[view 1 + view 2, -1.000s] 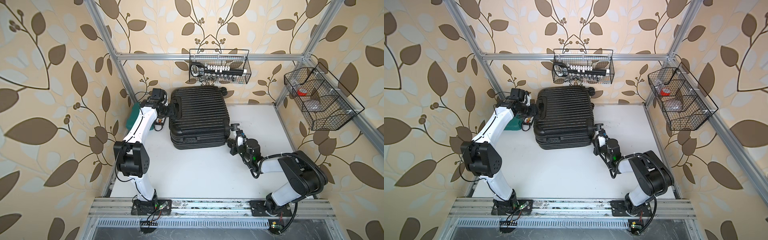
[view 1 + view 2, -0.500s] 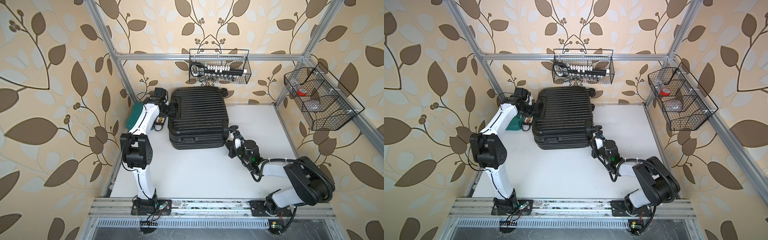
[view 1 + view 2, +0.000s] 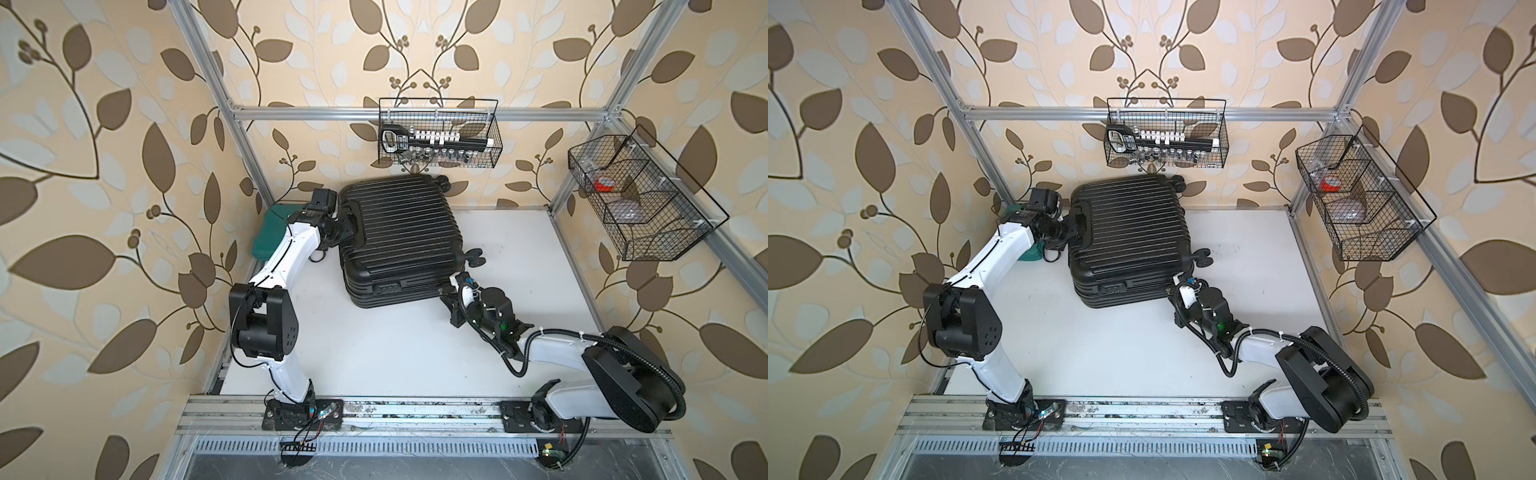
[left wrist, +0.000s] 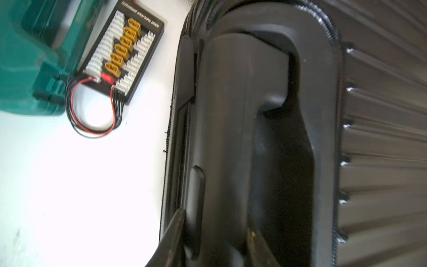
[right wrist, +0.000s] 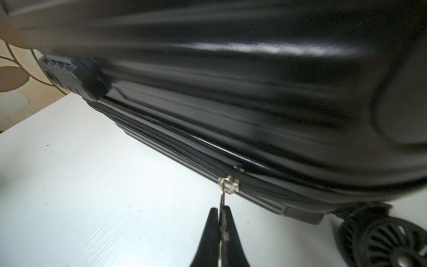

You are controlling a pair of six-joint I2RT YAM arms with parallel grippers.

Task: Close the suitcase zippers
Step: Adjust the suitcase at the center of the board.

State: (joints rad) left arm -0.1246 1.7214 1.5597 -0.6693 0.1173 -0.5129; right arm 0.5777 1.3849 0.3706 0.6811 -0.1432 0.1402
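I am zipping up the suitcase, and I think most of the job is left to do.

The suitcase (image 3: 399,232) is lying flat on the bench (image 3: 395,353), in the middle of both top views, near the back wall. My left pincer (image 4: 215,217) is squeezing the handle (image 4: 231,115) to keep the case from sliding. My right pincer (image 5: 220,212) is pinching the little silver zipper pull (image 5: 222,196), low in the right wrist view, close to a wheel (image 5: 392,242). I am guessing the zippers (image 5: 161,136) are open from there to the lock (image 5: 71,76) at the upper left. I cannot see a second pull.
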